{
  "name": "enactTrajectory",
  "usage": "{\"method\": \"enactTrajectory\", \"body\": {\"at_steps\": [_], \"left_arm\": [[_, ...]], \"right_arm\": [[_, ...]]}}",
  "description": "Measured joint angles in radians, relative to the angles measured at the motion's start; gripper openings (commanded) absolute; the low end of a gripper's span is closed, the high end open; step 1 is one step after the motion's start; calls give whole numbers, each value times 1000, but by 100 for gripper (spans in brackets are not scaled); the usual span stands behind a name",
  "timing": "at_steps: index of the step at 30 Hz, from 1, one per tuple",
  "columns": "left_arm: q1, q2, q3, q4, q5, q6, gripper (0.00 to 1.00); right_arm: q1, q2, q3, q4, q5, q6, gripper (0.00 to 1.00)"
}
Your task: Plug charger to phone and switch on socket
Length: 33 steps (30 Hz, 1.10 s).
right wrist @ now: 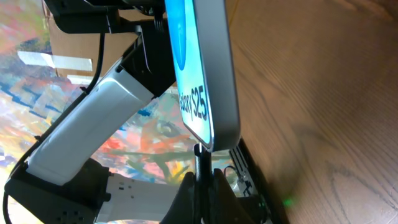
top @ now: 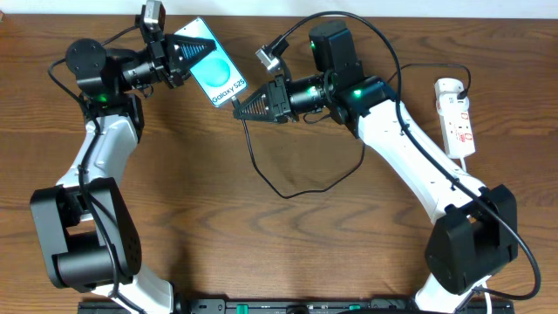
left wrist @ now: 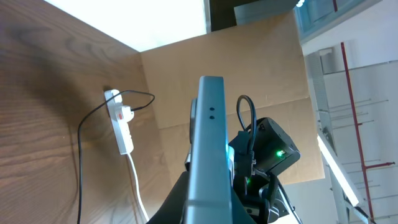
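My left gripper (top: 199, 50) is shut on the upper end of the phone (top: 215, 73) and holds it off the table, its blue screen reading "Galaxy S25". In the left wrist view the phone (left wrist: 208, 143) shows edge-on between the fingers. My right gripper (top: 241, 109) is shut on the plug tip of the charger (top: 286, 195), whose black cable loops across the table. In the right wrist view the plug (right wrist: 200, 157) meets the bottom edge of the phone (right wrist: 202, 68); I cannot tell whether it is seated. The white socket (top: 455, 118) lies at the far right.
The charger's cable runs under the right arm to the socket (left wrist: 119, 124), whose white cord (left wrist: 135, 186) trails toward the table's near edge. A cardboard panel (left wrist: 249, 74) stands at the table's right side. Brown wood table (top: 288, 262) lies between the two arm bases.
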Motion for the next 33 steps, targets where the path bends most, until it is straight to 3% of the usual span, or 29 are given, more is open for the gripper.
{"method": "enactTrajectory", "body": {"at_steps": [33], "left_arm": [[-11,0,0,101,-10,-4,7]], "right_arm": [[0,0,-8,32,-26,-64,1]]}}
